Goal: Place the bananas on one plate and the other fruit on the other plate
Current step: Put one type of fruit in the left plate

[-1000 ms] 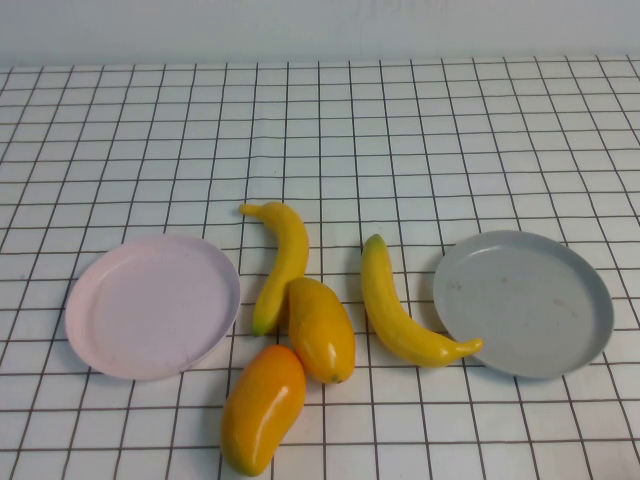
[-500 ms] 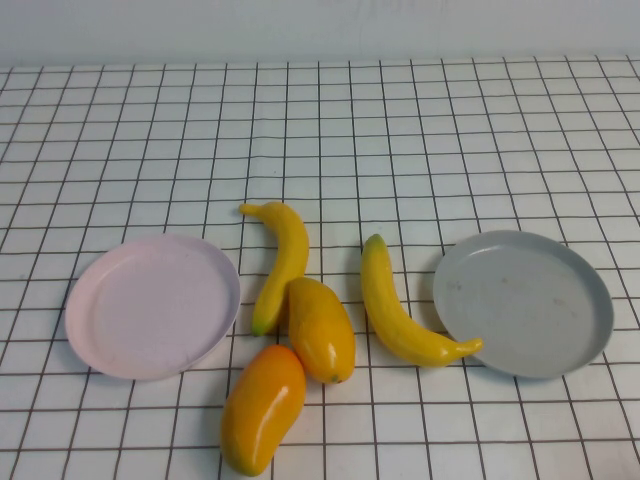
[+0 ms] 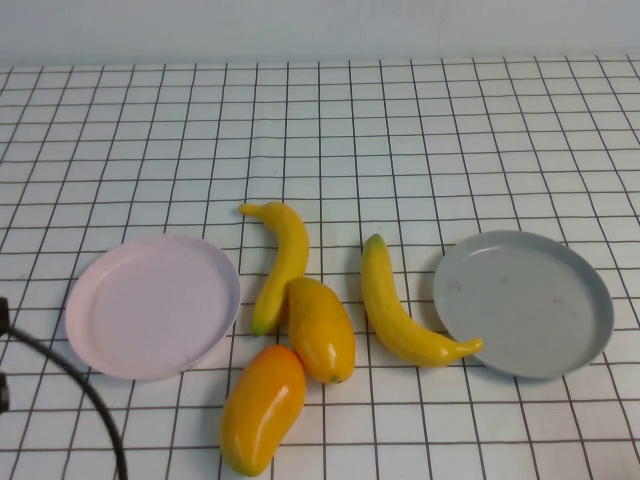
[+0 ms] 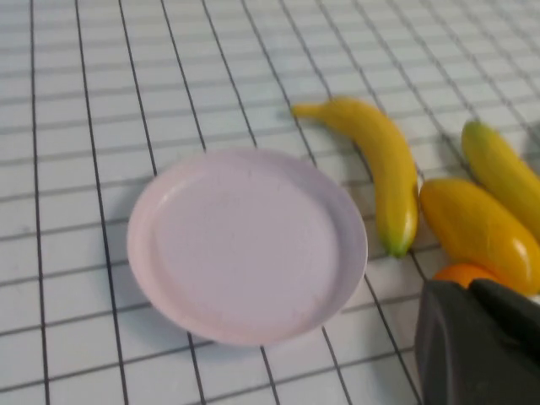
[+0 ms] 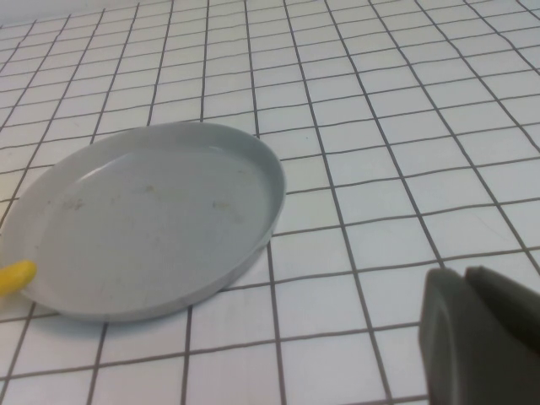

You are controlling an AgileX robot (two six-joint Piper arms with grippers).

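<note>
left tool (image 4: 481,337) cropped, right tool (image 5: 481,333) cropped

pink plate (image 3: 152,305) left; grey plate (image 3: 523,302) right | bananas (image 3: 281,262) and mangoes (image 3: 320,328) between; left gripper (image 4: 481,337) near pink plate; right gripper (image 5: 481,337) near grey plate

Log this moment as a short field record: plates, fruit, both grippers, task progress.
pink plate: robot's left side, nothing on it
grey plate: robot's right side, nothing on it
bananas: both on the table between the plates, one nearer the pink plate, one with its tip at the grey plate's rim
mangoes: two, on the table, one against the left banana, one nearest the robot
left gripper: near the pink plate, holding nothing
right gripper: near the grey plate, holding nothing
progress: no fruit sorted yet
</note>
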